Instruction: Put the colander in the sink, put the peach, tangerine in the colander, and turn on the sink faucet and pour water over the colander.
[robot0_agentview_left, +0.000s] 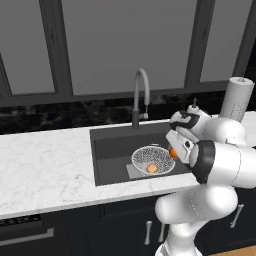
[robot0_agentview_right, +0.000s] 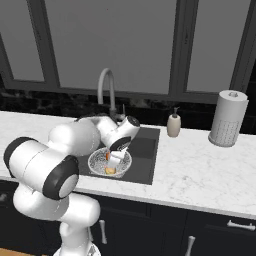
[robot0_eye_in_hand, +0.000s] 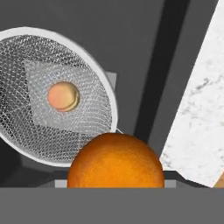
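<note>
While the colander (robot0_agentview_left: 153, 159) sits on the floor of the sink (robot0_agentview_left: 112, 150), toward the right half of the basin, the peach (robot0_agentview_left: 152, 168) lies inside it, on the mesh bottom. From the hand view the peach (robot0_eye_in_hand: 64, 96) is near the middle of the colander (robot0_eye_in_hand: 52, 94), and the lighter grey square of the sink floor shows through the mesh under it. The tangerine (robot0_eye_in_hand: 116, 161) is not in the colander. It is at the bottom of the hand view, very close to the camera, and it hangs above the edge of the colander rim and the dark sink floor beside it. In the left base view the tangerine (robot0_agentview_left: 173, 153) appears as a small orange ball at the gripper (robot0_agentview_left: 176, 150), just above the right rim of the colander. The gripper is closed around the tangerine, with the jaws about half apart; parts of the fingers show on both sides of the fruit.

The sink faucet (robot0_agentview_left: 140, 98) stands behind the sink, and its arched spout points down over the back part of the basin. The white marble counter (robot0_agentview_left: 45, 165) surrounds the sink. On the right of it stand a soap bottle (robot0_agentview_right: 174, 124), close to the sink, and a paper-towel roll (robot0_agentview_right: 228, 118), well apart from the sink.
</note>
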